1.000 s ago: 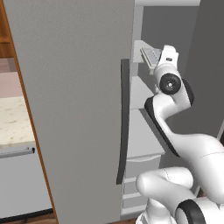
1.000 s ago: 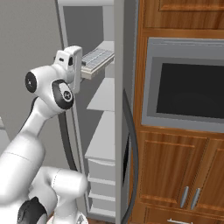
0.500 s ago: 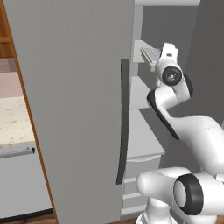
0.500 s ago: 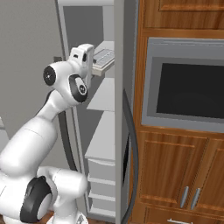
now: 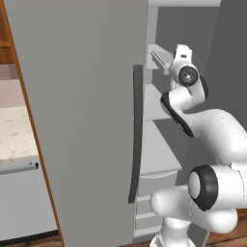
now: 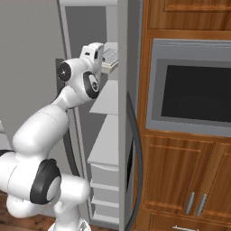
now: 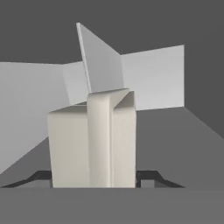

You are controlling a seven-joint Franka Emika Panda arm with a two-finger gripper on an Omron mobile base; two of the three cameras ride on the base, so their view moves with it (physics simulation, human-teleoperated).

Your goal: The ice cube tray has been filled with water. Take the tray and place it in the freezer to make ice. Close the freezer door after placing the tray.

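pale cream, the ice cube tray [image 6: 109, 57] sticks straight out ahead of the gripper [image 7: 94, 175], clamped at its near end between the 2 fingers, which stand as close together as the tray lets them. in the hand view the tray rises from between the fingertips, its long axis running away from the hand into the freezer [image 5: 185, 29]. in the left base view the tray [image 5: 161, 59] reaches forward of the hand at the height of an upper white shelf [image 5: 155, 51]; whether it rests on that shelf or hangs just above it i cannot tell. the freezer door [image 5: 77, 116] stands wide open, off to the hand's right. the coming move looks like setting the tray down and letting go.
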